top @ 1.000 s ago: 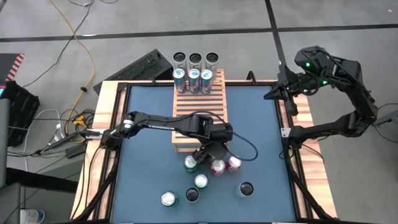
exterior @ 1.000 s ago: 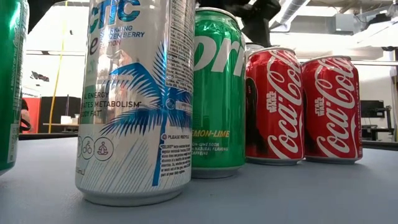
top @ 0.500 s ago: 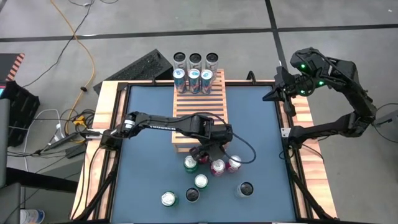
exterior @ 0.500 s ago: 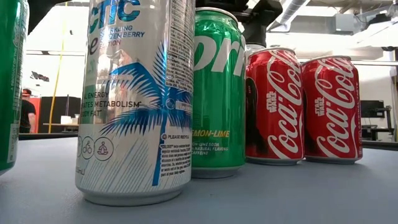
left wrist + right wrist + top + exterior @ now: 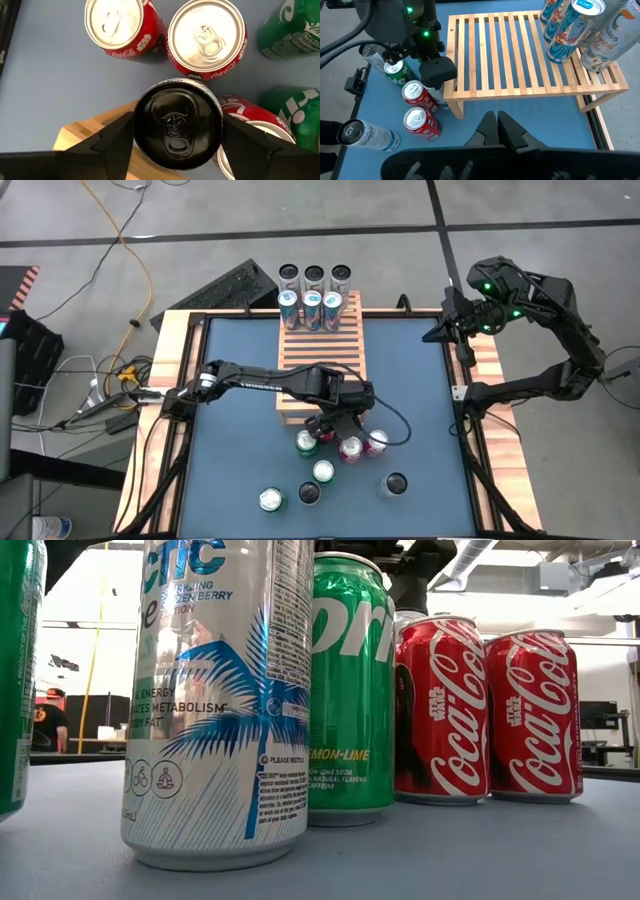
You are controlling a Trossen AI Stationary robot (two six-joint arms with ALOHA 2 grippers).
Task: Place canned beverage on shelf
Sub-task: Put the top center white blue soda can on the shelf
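The table point(image 5: 240, 480) holds the shelf point(image 5: 320, 370) at its far middle, slats bare except for six cans point(image 5: 310, 308) in two rows on the far edge. A cluster of cans stands on the blue mat just in front of the shelf's near edge. The left gripper point(image 5: 175, 135) is down in that cluster, its fingers point(image 5: 112, 142) open to either side of a black-topped can point(image 5: 177, 127), close to its wall but, as far as the wrist view shows, not yet clamped. Two red cans point(image 5: 207, 37) stand just beyond it, a third red one point(image 5: 245, 125) touches or nearly touches it on one side, and green cans point(image 5: 295, 27) are near. The right gripper point(image 5: 497, 132) is clenched shut, parked above the table's right rail.

Risk, as I judge it: the crowding. A finger could catch the neighbouring red can and tip it, and the shelf's near edge is right beside the lift path.

Against the earlier frames, the left arm has shifted only slightly and its fingers have narrowed toward the can; the right arm is unchanged
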